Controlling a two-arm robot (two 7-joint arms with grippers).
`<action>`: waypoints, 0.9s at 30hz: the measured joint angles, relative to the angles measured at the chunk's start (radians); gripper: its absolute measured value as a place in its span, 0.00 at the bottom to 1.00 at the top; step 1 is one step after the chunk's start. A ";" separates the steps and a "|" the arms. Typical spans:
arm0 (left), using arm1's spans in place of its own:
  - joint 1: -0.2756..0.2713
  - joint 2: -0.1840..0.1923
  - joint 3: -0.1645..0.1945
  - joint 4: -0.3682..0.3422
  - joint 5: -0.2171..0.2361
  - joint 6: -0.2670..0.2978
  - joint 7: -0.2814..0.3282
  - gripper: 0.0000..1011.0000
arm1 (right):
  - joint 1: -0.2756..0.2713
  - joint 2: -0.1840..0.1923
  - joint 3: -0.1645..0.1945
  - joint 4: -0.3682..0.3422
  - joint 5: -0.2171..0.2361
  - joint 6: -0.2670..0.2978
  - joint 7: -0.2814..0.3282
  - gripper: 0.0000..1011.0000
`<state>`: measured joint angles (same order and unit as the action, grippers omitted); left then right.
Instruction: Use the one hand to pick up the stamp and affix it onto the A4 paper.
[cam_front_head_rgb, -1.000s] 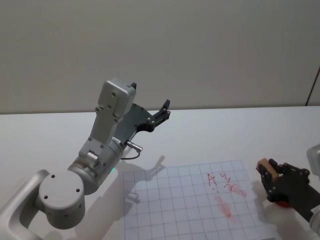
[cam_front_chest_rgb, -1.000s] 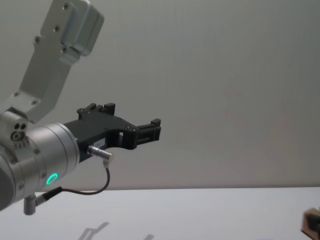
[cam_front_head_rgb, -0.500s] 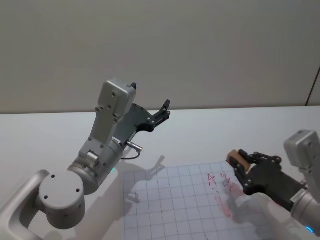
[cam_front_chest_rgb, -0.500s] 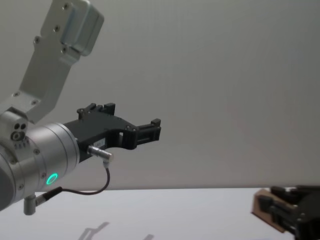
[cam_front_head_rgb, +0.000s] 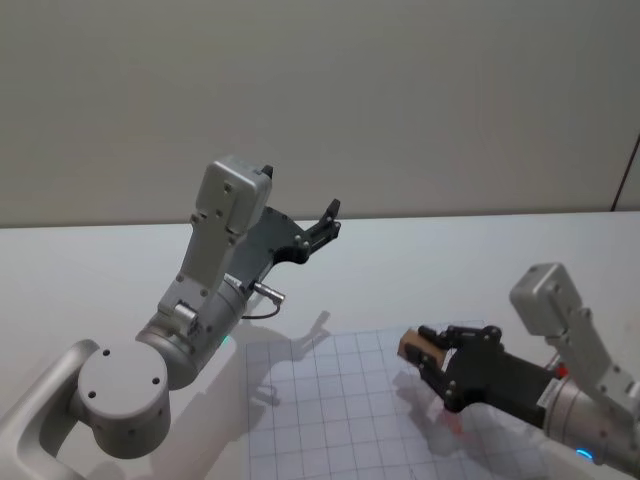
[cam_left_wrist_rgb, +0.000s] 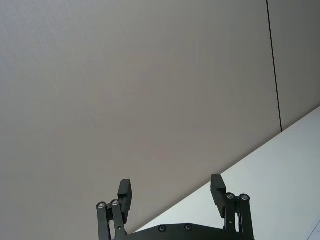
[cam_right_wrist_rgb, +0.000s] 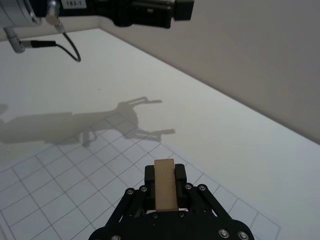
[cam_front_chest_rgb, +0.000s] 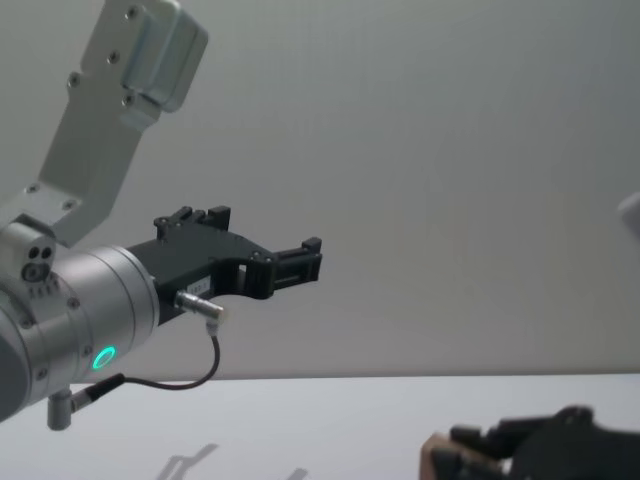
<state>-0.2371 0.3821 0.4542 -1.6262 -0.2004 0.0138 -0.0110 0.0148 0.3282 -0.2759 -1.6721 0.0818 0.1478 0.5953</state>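
1. The right gripper (cam_front_head_rgb: 428, 353) is reaching in from the robot's right, its two black fingers pinching the stamp (cam_front_head_rgb: 412, 347) between them.
2. The stamp, a tan block, is sticking out past the fingertips and pointing towards the robot's left.
3. The stamp is hanging in the air over the far part of the paper (cam_front_head_rgb: 330, 400), not touching it.
4. The paper, white with pale blue squares, is lying flat on the white counter (cam_front_head_rgb: 420, 260), with the arms' shadows falling across it.
5. The left gripper (cam_front_head_rgb: 331, 220) is staying raised well above the counter on the robot's left, its fingers spread apart and gripping nothing.
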 joint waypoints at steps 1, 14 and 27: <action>0.000 0.000 0.000 0.000 0.000 0.000 0.000 0.99 | 0.012 -0.004 -0.004 0.016 -0.004 0.006 0.023 0.21; 0.000 0.000 0.000 0.000 0.000 0.000 0.000 0.99 | 0.078 -0.022 -0.028 0.139 -0.057 0.065 0.162 0.21; 0.000 0.000 0.000 0.000 0.000 0.000 0.000 0.99 | 0.115 -0.026 -0.039 0.205 -0.084 0.078 0.214 0.21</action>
<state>-0.2372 0.3821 0.4542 -1.6262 -0.2004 0.0139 -0.0109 0.1301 0.3025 -0.3150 -1.4675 -0.0023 0.2254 0.8097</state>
